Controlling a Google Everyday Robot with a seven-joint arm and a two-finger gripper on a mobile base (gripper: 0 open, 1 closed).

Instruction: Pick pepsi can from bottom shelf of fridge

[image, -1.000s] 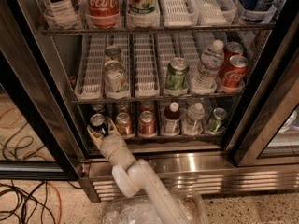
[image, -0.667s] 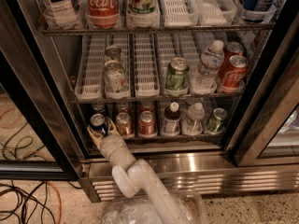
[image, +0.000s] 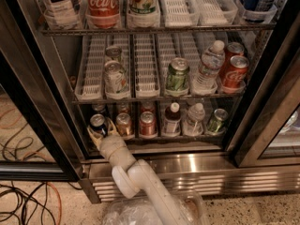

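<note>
The pepsi can (image: 97, 123), blue with a silver top, stands at the left front of the fridge's bottom shelf (image: 154, 137). My gripper (image: 101, 131) reaches into the fridge (image: 154, 165) from below on its white arm and sits right at the can's lower part. It is closed, with one finger on each side of the can's base. I cannot tell whether the fingers touch the can. The can's lower half is hidden behind the gripper.
Beside the pepsi can on the same shelf stand an orange-brown can (image: 123, 124), a red can (image: 147, 123), two bottles and a green can (image: 217, 121). Taller shelves above hold cans and bottles. Black door frames flank the opening; cables (image: 23, 198) lie on the floor at the left.
</note>
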